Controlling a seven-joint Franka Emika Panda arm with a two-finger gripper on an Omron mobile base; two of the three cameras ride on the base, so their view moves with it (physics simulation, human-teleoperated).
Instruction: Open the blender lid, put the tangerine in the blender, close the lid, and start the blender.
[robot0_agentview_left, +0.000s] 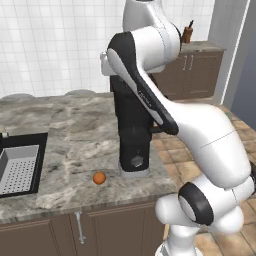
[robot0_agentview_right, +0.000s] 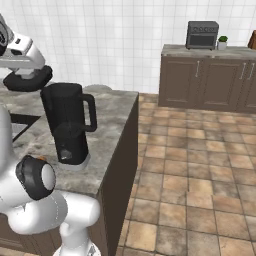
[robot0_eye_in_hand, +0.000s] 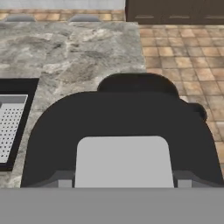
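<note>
Hand view: the blender lid (robot0_eye_in_hand: 122, 127) sits directly ahead of the fingers, very close; its light grey square cap (robot0_eye_in_hand: 124, 161) is centred between them. The finger tips show as small grey corners on either side of the cap's lower edge, apparently straddling it. The fingers grip the cap.

Judgement: the step in hand is lid removal. The relation that matters is cap between fingers, hand axis running down onto the lid; the next move would be to lower the lid, already gripped and off the blender, to the worktop beside the blender.

Right base view: the blender (robot0_agentview_right: 70, 125) stands upright on the worktop (robot0_agentview_right: 112, 120), loop handle to the side, and the hand is above and to the left of its top, holding the lid clear of it.

Left base view: the tangerine (robot0_agentview_left: 99, 178) lies on the worktop, well below the fingers and off to one side of the blender foot, apart from it. The sink (robot0_agentview_left: 20, 165) lies further out on that same side.
</note>
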